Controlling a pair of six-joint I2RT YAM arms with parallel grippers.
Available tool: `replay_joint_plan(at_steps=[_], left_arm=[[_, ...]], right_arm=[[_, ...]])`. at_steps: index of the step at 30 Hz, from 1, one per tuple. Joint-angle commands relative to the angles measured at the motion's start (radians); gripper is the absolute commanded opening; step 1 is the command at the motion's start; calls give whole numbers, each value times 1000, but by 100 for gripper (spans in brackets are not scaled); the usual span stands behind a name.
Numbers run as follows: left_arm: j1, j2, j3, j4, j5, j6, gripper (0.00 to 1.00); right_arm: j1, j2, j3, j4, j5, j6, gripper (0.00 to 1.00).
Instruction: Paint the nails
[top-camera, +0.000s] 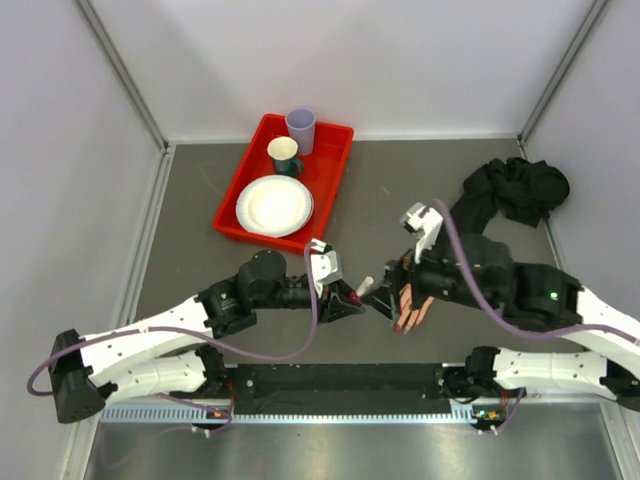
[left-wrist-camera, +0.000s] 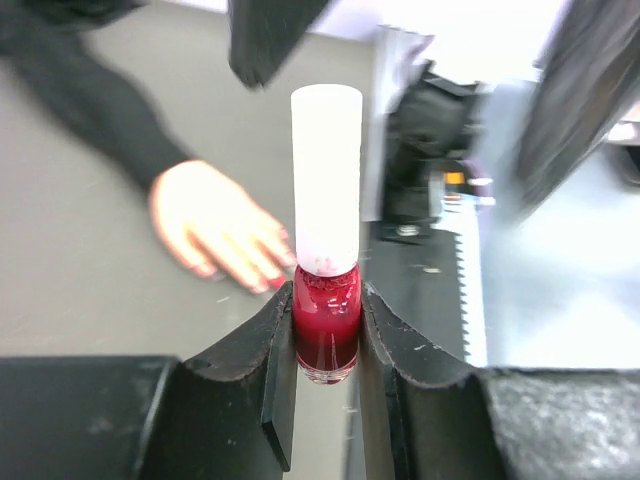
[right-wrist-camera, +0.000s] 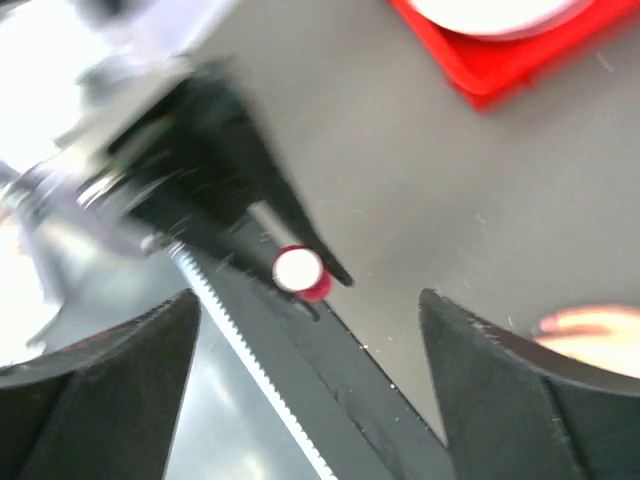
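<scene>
- Top view: my left hand (top-camera: 352, 300) and right hand (top-camera: 388, 292) meet high over the worktop (top-camera: 400, 190). The nails (top-camera: 403, 323) lie just beside the right one.
- Left wrist: the left hand is clamped on an upright polish bottle (left-wrist-camera: 326, 330), with reddish nails beyond it to the left.
- Right wrist: the right hand's jaws are wide apart and hold nothing.

Mannequin hand (left-wrist-camera: 215, 235), left wrist view: blurred, washed out; we make out nails (left-wrist-camera: 268, 283) only as reddish tips.
Top view: palm hidden under right arm (top-camera: 480, 275); nails too small for us to grade.
Right wrist view: whole frame smeared; hand cut by right edge, red tray (right-wrist-camera: 500, 60) by top edge.
Polish bottle (left-wrist-camera: 326, 240): lower sides hidden inside left gripper (left-wrist-camera: 327, 330).
</scene>
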Motion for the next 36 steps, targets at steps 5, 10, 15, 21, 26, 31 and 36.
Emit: replay_joint_plan(at_steps=[5, 10, 15, 21, 26, 31, 36], left_arm=[[2, 48, 115, 17, 378, -96, 0], [2, 50, 136, -4, 421, -102, 0], [2, 39, 133, -3, 438, -105, 0], [2, 41, 136, -9, 432, -102, 0], [2, 16, 142, -23, 361, -82, 0], [2, -2, 168, -64, 133, -74, 0], [0, -14, 207, -142, -318, -45, 0]], right_arm=[[13, -59, 76, 57, -387, -295, 67], [12, -34, 111, 48, -387, -322, 55], [12, -22, 100, 46, -404, -327, 53], [12, -17, 88, 46, -404, -325, 33], [12, -5, 74, 34, -409, -330, 22], [12, 19, 65, 35, -394, -315, 0], [12, 71, 31, 83, -201, -140, 0]])
